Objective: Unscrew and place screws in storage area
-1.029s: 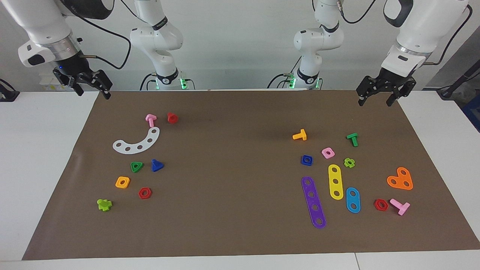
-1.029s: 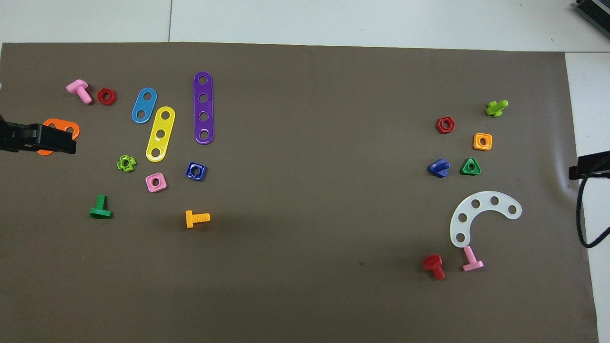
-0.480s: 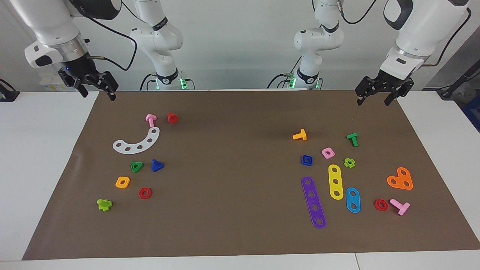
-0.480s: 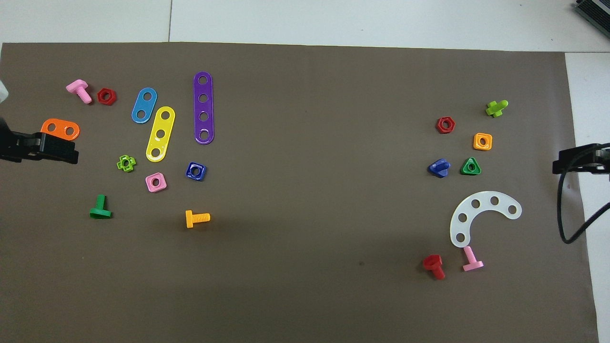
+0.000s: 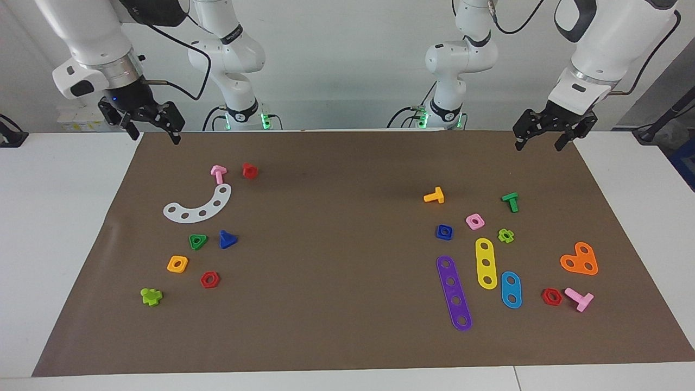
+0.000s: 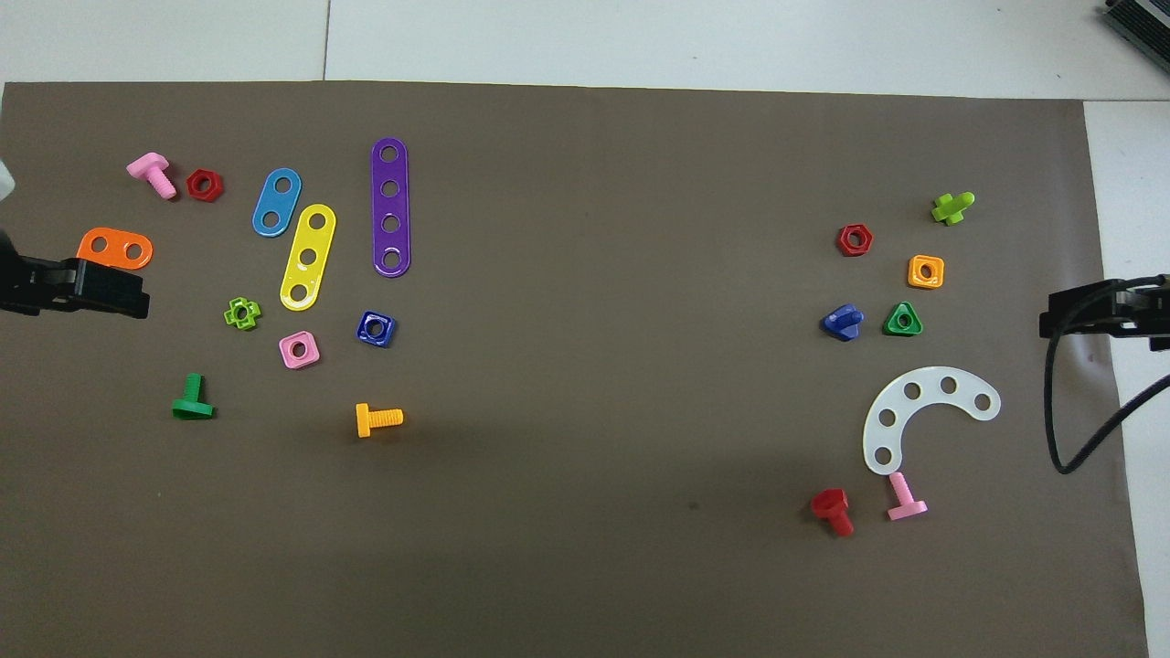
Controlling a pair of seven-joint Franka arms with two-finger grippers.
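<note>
A dark-blue screw [image 5: 227,239] with a triangular head lies loose on the brown mat [image 5: 336,260], beside a green triangular nut [image 5: 197,241], toward the right arm's end; it also shows in the overhead view [image 6: 843,322]. My right gripper [image 5: 155,137] is open and empty, raised over the mat's edge at the right arm's end, apart from the screw. My left gripper [image 5: 538,146] is open and empty, raised over the mat's edge at the left arm's end.
Near the blue screw lie a white curved plate [image 5: 198,205], pink [image 5: 218,174], red [image 5: 250,170] and lime [image 5: 151,296] screws, and orange [image 5: 177,264] and red [image 5: 209,279] nuts. Toward the left arm's end lie purple [image 5: 454,293], yellow [image 5: 486,263] and light-blue [image 5: 511,289] plates, with more screws and nuts.
My right gripper has moved sideways a little further in over the mat's edge. My left gripper has shifted slightly. Nothing on the mat has moved.
</note>
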